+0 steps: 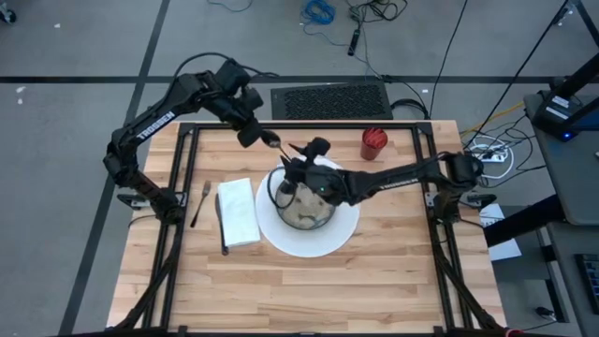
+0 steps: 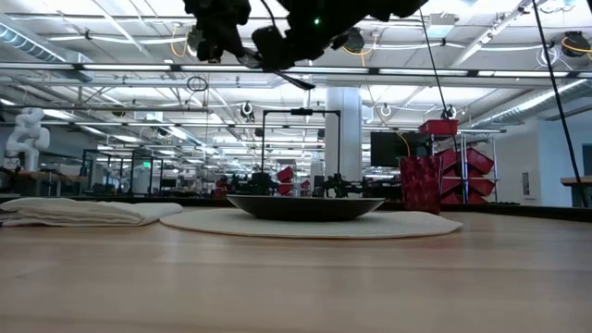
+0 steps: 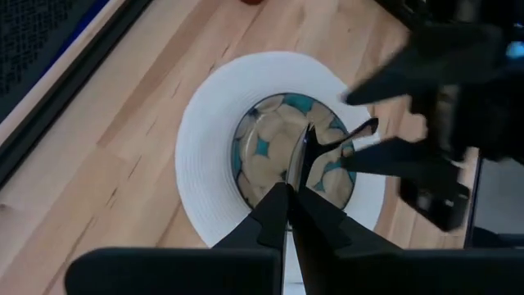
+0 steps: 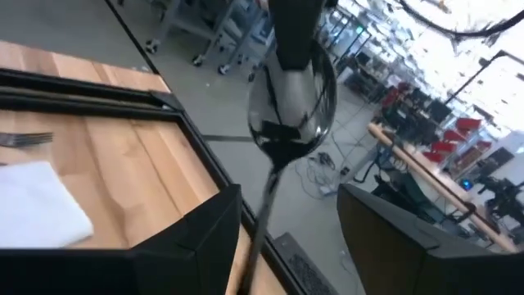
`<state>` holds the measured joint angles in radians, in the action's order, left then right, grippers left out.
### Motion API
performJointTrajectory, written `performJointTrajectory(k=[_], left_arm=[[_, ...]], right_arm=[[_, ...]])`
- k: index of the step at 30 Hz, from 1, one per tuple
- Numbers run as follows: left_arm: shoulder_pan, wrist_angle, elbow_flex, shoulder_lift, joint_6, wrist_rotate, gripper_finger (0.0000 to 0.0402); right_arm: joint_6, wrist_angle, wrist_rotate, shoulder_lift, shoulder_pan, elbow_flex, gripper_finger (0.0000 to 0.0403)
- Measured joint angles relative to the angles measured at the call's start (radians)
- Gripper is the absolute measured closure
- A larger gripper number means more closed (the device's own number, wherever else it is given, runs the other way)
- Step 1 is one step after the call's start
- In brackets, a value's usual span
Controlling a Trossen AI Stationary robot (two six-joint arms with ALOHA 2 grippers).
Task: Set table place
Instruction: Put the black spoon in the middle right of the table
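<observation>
The table lies flat under both my arms, its light wood planks filling the black tube frame. Near its middle sits a white plate with a patterned bowl on it. Just beside the plate, on my left side, lies a folded white napkin, with a knife along its outer edge and a fork a little farther out. A red cup stands near the far edge, apart from the plate.

My left arm reaches in from the far left corner, elbow bent, wrist tipped down over the far rim of the plate. My left gripper is pinched tight on a metal spoon, held in the air above the bowl.

My right arm stretches high above the table from the right side, forearm passing over the plate, wrist turned up toward the spoon. My right gripper is partly open, and the spoon's handle runs down between its two fingers. I cannot tell whether either finger touches it.
</observation>
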<state>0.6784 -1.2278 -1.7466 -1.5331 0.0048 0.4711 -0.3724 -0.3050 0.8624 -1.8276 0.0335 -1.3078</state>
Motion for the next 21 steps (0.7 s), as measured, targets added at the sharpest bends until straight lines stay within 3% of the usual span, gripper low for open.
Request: performJointTrajectory(k=[7,21], left_arm=[[-0.006,0.033,0.000,0.000,-0.019,-0.004,0.0402],[0.041,0.112,0.000,-0.021,-0.068,-0.061,0.0402]], right_arm=[[0.002,0.009,-0.037,-0.006,-0.065,-0.004,0.0225],[-0.071,0.046,-0.086,-0.005,-0.143,-0.004,0.0331]])
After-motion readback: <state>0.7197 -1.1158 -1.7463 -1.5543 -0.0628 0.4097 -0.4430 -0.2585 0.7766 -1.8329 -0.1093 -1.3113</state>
